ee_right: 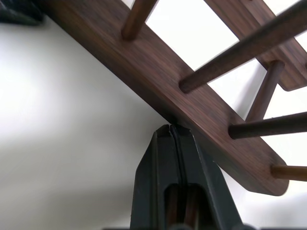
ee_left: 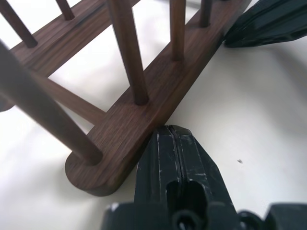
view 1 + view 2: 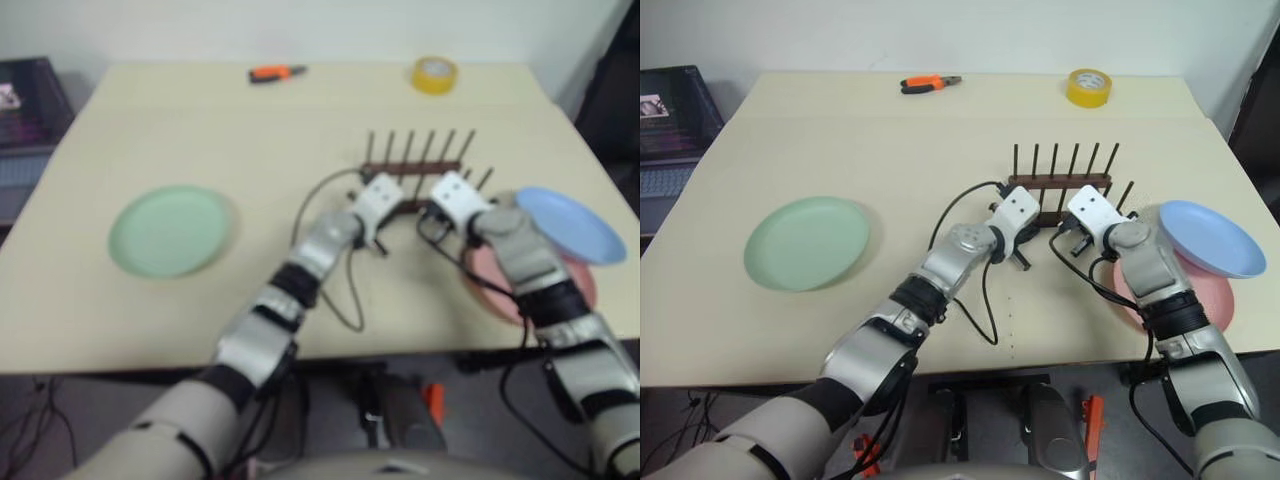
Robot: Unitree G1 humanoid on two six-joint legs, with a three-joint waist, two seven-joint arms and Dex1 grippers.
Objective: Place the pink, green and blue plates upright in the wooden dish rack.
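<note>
Nudging rack | left claw (image 2: 169, 132) and right claw (image 1: 171, 128) both pressed together, tips against near rail of wooden dish rack (image 3: 1060, 185) | rail runs crosswise just ahead | plates untouched on bench (image 3: 940, 130)

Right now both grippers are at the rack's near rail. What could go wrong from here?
1. Both the left gripper and right gripper are shut, tips against the wooden dish rack; uneven pushing could skew or tip it.
2. The blue plate rests tilted on the pink plate beside the right forearm; a sideways sweep could knock it off.
3. The green plate lies far to the left, needing a long reach.
</note>
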